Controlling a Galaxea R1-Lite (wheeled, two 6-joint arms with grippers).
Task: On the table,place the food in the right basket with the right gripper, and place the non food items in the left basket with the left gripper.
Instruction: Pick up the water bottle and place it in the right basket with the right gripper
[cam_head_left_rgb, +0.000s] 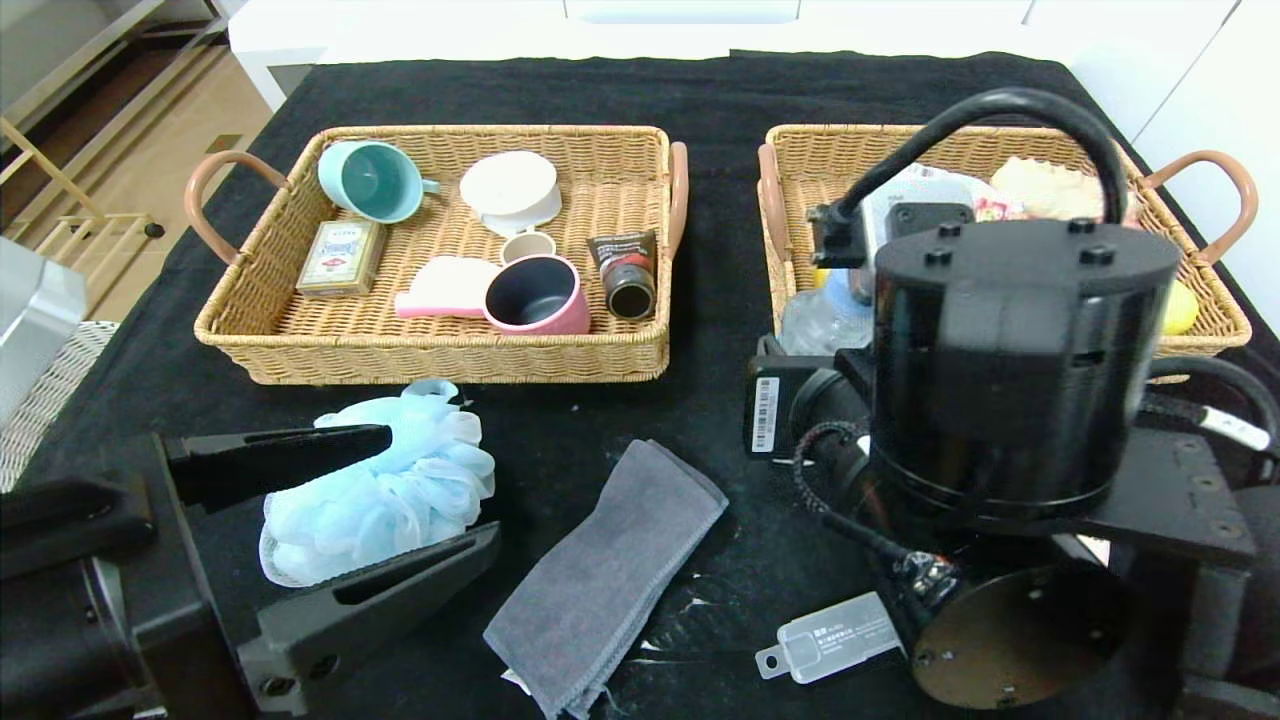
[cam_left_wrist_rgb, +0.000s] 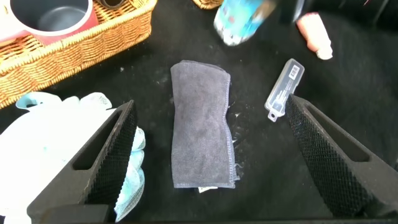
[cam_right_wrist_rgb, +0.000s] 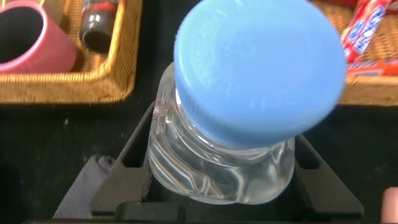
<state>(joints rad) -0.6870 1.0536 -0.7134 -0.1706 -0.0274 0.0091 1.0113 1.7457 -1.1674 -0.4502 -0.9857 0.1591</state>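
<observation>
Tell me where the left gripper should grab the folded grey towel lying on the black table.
Grip the folded grey towel across its narrow width near the middle, coming straight down from above. It lies flat as a long strip on the table, so a side approach finds no edge. The open left gripper hovers to the left of it.

The left gripper (cam_head_left_rgb: 420, 490) sits low at the near left, jaws spread wide, one finger (cam_head_left_rgb: 280, 455) lying across the pouf (cam_head_left_rgb: 400, 490). The right arm (cam_head_left_rgb: 1010, 360) stands raised at the right, its gripper (cam_right_wrist_rgb: 217, 180) clamped round a bottle (cam_right_wrist_rgb: 249, 112) just below the cap.
</observation>
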